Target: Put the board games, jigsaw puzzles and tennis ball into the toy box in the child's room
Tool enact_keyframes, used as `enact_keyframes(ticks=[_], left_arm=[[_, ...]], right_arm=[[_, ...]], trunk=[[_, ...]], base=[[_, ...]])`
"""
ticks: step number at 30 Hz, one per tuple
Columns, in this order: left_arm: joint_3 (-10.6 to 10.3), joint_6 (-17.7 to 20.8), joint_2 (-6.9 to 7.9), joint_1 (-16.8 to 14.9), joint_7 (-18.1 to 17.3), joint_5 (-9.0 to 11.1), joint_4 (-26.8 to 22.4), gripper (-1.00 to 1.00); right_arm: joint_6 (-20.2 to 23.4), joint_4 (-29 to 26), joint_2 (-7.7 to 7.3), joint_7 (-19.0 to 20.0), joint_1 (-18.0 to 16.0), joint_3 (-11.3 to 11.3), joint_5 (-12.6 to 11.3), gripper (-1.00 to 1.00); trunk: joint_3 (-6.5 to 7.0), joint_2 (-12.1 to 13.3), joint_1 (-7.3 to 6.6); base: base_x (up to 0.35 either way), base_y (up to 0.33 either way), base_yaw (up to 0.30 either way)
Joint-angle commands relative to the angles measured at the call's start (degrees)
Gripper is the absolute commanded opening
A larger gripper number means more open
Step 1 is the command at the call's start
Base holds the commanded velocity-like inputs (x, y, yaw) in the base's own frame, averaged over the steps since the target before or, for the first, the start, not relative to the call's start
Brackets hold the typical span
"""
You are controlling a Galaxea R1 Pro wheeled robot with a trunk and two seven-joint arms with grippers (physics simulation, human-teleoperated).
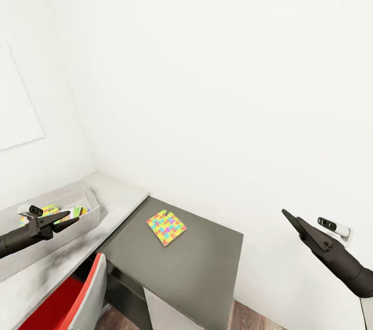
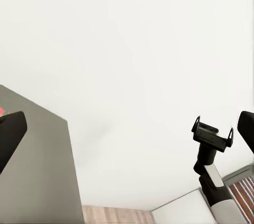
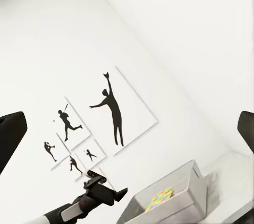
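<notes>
One jigsaw puzzle, a thin board of bright interlocking pieces, lies flat on a dark grey top beside the pale table. On the table at the left stands the grey toy box, also seen from the right wrist, with colourful flat toys inside. My left gripper hovers open in front of the box, holding nothing. Far right of the puzzle, my right gripper hangs open and empty near the wall. Bed, tennis ball and other toys are out of view.
A red-seated chair sits under the table's front edge. A small white camera is on the wrist behind my right gripper. Baseball-player silhouette pictures hang above the toy box. Wood-plank floor shows at the bottom.
</notes>
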Motion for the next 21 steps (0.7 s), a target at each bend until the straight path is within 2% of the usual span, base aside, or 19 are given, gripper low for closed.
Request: enact_keyframes(ticks=[1,21], left_arm=[[-0.03,0.61,0.02,-0.03,-0.20,0.03,-0.02,1.00],[-0.03,0.61,0.10,0.06,-0.20,0.03,-0.02,1.00]], right_arm=[[0.52,0.01,0.02,0.10,-0.07,-0.01,-0.12,1.00],[0.54,0.02,0.04,0.05,-0.07,-0.06,-0.12,1.00]], trunk=[[-0.06,-0.13,0.02],[1.47,-0.13,0.02]], base=[[-0.192,-0.038,-0.200],[-0.024,-0.005,-0.200]])
